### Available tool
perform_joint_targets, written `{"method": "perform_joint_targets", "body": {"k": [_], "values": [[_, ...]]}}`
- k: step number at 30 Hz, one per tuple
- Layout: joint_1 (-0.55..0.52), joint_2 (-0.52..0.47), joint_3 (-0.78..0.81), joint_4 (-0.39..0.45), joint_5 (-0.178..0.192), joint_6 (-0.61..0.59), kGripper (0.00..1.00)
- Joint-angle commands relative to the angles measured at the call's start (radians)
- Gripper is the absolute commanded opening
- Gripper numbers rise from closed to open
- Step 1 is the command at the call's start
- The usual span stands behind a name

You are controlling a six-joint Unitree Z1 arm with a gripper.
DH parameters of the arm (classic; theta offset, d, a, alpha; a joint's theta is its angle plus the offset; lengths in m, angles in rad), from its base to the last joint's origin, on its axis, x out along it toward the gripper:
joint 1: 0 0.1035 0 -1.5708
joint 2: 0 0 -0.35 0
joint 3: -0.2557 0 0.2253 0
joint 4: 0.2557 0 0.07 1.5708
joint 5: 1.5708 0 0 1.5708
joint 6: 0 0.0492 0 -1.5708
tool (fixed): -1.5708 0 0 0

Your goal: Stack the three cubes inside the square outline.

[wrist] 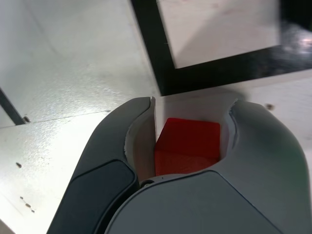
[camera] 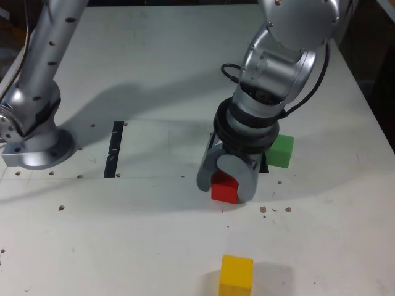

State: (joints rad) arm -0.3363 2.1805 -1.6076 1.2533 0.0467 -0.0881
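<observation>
My gripper [camera: 226,187] stands low over the table with its jaws on either side of the red cube [camera: 224,190], which rests on the white surface. The wrist view shows the red cube [wrist: 187,145] between both grey fingers [wrist: 112,146] with a gap beside it, so the gripper [wrist: 191,109] is not shut on it. Just beyond the fingertips lies the square outline [wrist: 219,68], black tape around a white centre. In the exterior view the arm hides most of the outline. The green cube [camera: 281,151] sits by the arm on the exterior view's right. The yellow cube [camera: 236,274] lies alone near the front edge.
A straight black tape strip [camera: 114,148] lies toward the exterior view's left. The arm's base [camera: 31,145] is bolted at the far left of that view. Small screw holes dot the white table [camera: 154,234]. The table's right edge drops off into a dark area.
</observation>
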Motion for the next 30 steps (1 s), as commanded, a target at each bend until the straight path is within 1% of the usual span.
{"method": "perform_joint_targets", "body": {"k": [1, 5, 7, 11, 14, 17, 23, 27, 30], "values": [[0.002, 0.007, -0.014, 0.019, 0.005, 0.009, 0.31], [0.003, 0.006, -0.041, 0.061, 0.008, 0.011, 0.24], [0.008, 0.0, -0.056, 0.088, 0.011, 0.011, 0.22], [0.043, -0.039, -0.068, 0.134, 0.04, 0.012, 0.21], [0.088, -0.063, -0.062, 0.137, 0.059, 0.016, 0.21], [0.14, -0.064, -0.05, 0.11, 0.047, 0.02, 0.21], [0.206, -0.067, -0.017, 0.04, 0.029, 0.008, 0.21], [0.24, -0.062, 0.036, -0.036, 0.015, 0.003, 0.21], [0.252, -0.063, 0.074, -0.081, 0.017, -0.002, 0.21]]}}
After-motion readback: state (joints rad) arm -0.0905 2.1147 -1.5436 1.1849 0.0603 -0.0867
